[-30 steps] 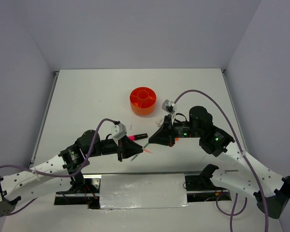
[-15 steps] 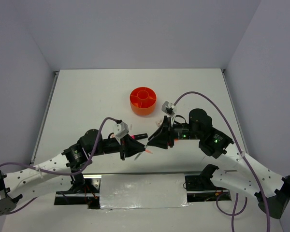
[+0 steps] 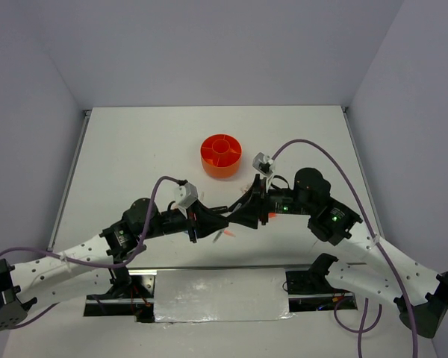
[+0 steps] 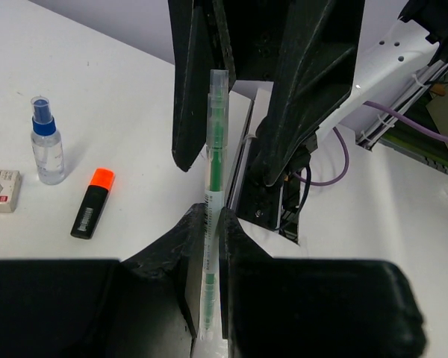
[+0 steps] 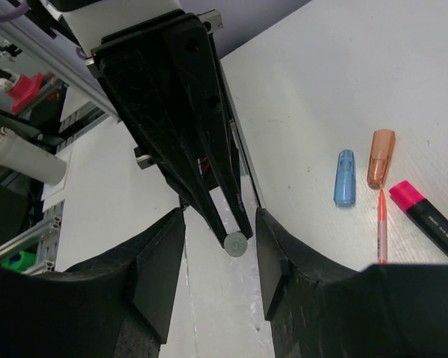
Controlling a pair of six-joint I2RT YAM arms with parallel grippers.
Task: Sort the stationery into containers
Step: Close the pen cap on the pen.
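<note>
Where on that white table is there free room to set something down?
Bare white table lies left of the round orange plastic tub, behind it to the back wall, and toward the far right corner. The near middle is crowded: the left gripper, holding a clear green-cored pen, meets the right gripper.

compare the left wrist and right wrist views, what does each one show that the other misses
Only left wrist: a spray bottle, an eraser and an orange highlighter. Only right wrist: a blue capsule, an orange capsule, a pink pen and a pink highlighter. Both: the clear pen clamped in the left end effector, its far end between the open fingers of the right end effector, over the table.
</note>
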